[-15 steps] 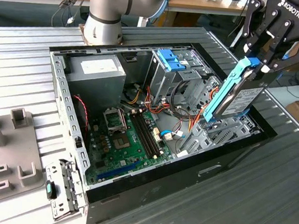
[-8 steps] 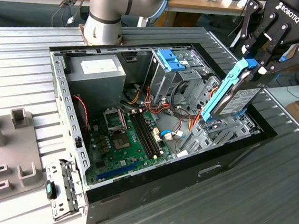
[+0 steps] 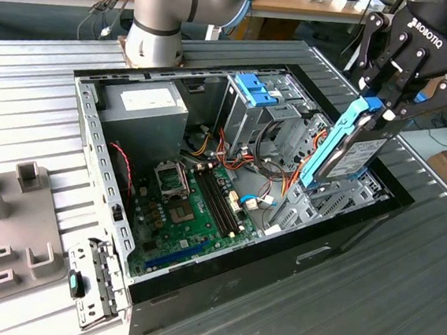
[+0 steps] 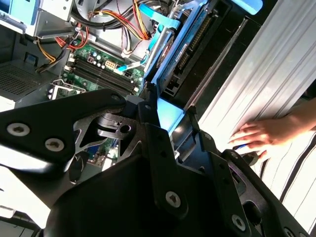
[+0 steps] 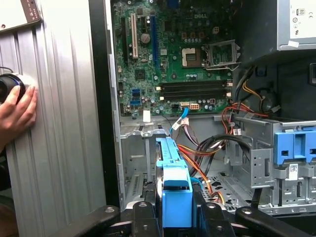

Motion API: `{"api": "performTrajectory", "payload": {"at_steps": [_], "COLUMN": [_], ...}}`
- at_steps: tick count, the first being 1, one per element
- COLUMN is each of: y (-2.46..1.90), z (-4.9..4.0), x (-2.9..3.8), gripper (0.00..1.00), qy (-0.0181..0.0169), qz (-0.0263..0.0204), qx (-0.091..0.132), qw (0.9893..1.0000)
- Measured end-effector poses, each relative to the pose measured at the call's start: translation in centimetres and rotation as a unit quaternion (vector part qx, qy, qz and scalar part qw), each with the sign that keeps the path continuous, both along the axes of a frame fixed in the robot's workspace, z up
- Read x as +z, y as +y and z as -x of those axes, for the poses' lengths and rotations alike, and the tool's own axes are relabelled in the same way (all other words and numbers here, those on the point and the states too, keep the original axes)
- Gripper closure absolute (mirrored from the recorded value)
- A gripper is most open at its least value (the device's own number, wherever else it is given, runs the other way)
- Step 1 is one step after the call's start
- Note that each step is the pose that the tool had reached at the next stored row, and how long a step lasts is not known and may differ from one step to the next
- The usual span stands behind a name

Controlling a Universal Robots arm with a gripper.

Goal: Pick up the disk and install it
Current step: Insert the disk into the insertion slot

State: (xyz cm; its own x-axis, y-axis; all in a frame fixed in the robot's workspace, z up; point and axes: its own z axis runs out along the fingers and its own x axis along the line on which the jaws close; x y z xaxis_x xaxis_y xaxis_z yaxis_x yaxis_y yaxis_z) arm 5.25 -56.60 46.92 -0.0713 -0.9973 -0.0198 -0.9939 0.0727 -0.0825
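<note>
the black pincer pinches the flat dark grey metal disk by its light blue plastic bracket, tilted over the grey metal bay at the open black case's edge. the tilt could jam it, or the orange cables might snag it.

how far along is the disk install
Pickup looks done: the gripper is shut on the disk. In hand: the disk is tilted steeply, lower end down at the drive bay of the computer case. Left: it is not seated flat.
</note>
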Motion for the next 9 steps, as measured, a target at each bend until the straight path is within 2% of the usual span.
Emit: {"api": "performTrajectory", "payload": {"at_steps": [9], "y": [-0.01], "z": [0.0], "x": [-0.1], "gripper": [0.63], "qy": [0.0], "qz": [0.0009], "qx": [0.006], "qw": [1.0]}}
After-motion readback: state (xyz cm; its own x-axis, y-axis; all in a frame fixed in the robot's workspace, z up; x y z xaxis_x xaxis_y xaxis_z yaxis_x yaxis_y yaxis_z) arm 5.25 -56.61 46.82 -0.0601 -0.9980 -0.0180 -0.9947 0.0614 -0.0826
